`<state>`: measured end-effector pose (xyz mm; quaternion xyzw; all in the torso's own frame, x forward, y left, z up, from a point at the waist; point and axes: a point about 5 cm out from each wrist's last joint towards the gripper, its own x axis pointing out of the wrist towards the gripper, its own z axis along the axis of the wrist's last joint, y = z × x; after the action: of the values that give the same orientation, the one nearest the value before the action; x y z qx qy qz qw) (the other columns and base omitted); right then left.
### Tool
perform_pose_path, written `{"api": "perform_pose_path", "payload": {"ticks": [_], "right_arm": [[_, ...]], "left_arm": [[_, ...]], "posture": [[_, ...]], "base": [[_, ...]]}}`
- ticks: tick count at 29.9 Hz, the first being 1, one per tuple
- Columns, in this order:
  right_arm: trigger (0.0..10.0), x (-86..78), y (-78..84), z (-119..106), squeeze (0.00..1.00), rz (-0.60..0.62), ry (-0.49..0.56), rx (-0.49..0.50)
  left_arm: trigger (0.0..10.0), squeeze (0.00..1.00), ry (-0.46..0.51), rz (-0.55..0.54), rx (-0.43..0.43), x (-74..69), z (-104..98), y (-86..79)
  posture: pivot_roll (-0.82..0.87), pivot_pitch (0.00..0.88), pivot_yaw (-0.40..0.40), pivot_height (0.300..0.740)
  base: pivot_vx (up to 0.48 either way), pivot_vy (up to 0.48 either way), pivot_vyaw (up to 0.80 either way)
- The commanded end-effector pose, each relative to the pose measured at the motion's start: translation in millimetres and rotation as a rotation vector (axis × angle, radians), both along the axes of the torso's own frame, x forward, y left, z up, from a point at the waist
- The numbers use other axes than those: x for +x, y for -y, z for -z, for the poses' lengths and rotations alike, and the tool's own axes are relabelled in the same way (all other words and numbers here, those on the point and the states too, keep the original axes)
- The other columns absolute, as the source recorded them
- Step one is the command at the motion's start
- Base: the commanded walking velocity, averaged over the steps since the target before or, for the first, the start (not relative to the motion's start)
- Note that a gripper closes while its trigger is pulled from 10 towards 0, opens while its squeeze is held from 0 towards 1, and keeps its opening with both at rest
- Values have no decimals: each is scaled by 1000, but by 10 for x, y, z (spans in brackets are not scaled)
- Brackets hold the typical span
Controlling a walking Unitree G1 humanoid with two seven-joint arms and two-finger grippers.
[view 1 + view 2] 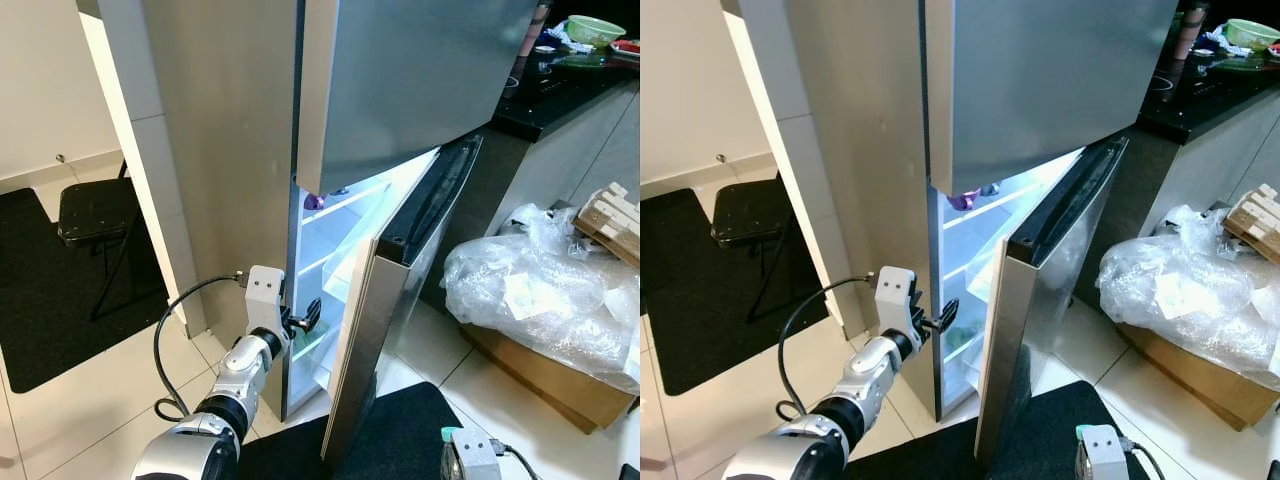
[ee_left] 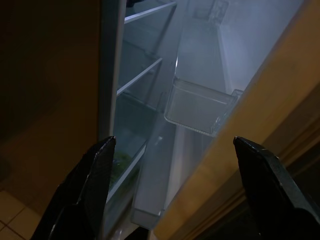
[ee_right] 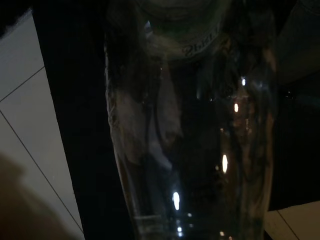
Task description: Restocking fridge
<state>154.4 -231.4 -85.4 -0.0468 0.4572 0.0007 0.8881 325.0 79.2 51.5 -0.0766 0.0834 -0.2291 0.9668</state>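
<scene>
A black folding chair (image 1: 92,212) stands on a dark mat (image 1: 45,300) over pale floor tiles (image 1: 80,430). The left end effector (image 1: 305,318), fingers spread, hovers at the lit opening of the fridge (image 1: 240,150), beside its ajar lower door (image 1: 385,330). The right end effector (image 3: 190,125) grips a clear bottle (image 3: 200,165). A plastic-wrapped box (image 1: 545,300) sits below the black tabletop (image 1: 560,95).

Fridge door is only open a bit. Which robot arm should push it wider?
Probably the left. The left gripper is open, raised at the gap beside the fridge door. The right arm hangs low, and its wrist view shows a clear bottle up close, apparently held.
</scene>
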Motion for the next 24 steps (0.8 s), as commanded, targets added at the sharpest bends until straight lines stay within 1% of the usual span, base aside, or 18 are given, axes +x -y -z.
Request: {"api": "perform_pose_path", "payload": {"ticks": [1, 9, 11, 21, 24], "right_arm": [[10000, 5, 6, -1, 0, 22, 2, -1], [10000, -9, 6, 3, 0, 37, 4, 6], [10000, -10, 7, 3, 0, 46, 7, 9], [10000, -28, -2, 12, 0, 46, 5, 9], [10000, -35, -1, 15, 0, 53, 4, 14]], "left_arm": [[10000, 0, 11, 27, 12, 15, -32, 66], [10000, 0, 12, 43, 16, 18, -43, 97], [10000, 0, 12, 45, 17, 20, -45, 102], [10000, 0, 14, 54, 26, 33, -63, 128], [10000, 0, 14, 56, 28, 36, -66, 133]], "posture": [[-39, 0, -19, 740], [-48, 0, -8, 740], [-49, 0, -7, 740], [-56, 0, 1, 740], [-58, 0, 3, 740]], "base": [[0, 0, -800], [0, 0, -800], [0, 0, -431], [0, 0, 0], [0, 0, -800]]}}
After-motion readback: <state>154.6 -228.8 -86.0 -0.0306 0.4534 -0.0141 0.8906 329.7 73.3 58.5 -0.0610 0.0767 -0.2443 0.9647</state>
